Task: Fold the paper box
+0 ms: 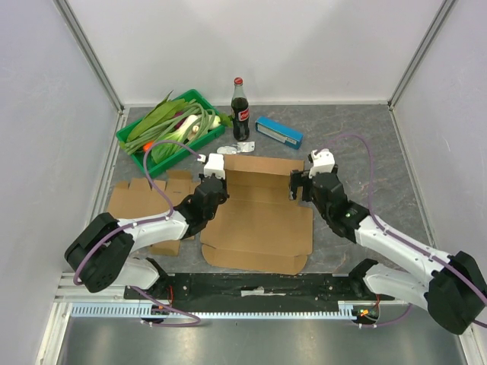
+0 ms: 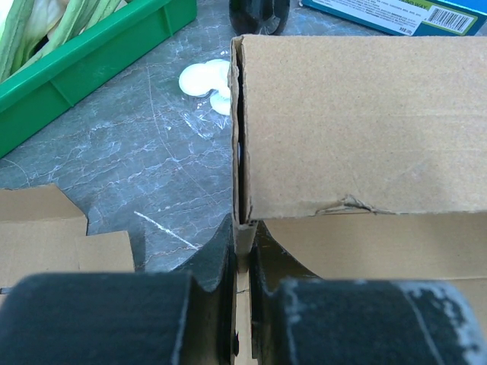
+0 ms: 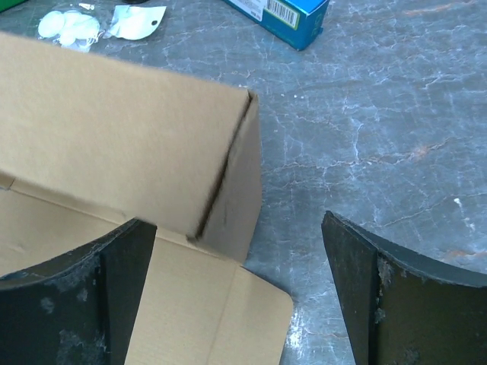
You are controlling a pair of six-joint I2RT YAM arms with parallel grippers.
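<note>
Left claw [image 2: 243,258] pinches the box's [image 1: 262,224] left flap [image 2: 245,233] upright. Right claw [image 3: 237,251] is spread beside the rear wall [image 3: 114,129] corner. Keep the left pinch firm; right should take that corner squarely.

I read matt brown cardboard on the paper box [image 1: 259,228], smooth marbled grey on the bench [image 1: 358,160], and glossy green plastic on the tray [image 2: 91,68].

The left arm [image 1: 148,228] and right arm [image 1: 396,242] each combine white moulded link shells with bulky black joint housings. A thin purple cable [image 1: 370,175] loops externally along each. The black fingers of the left gripper [image 2: 243,236] and right gripper [image 3: 236,220] carry whitish scuffs.
</note>
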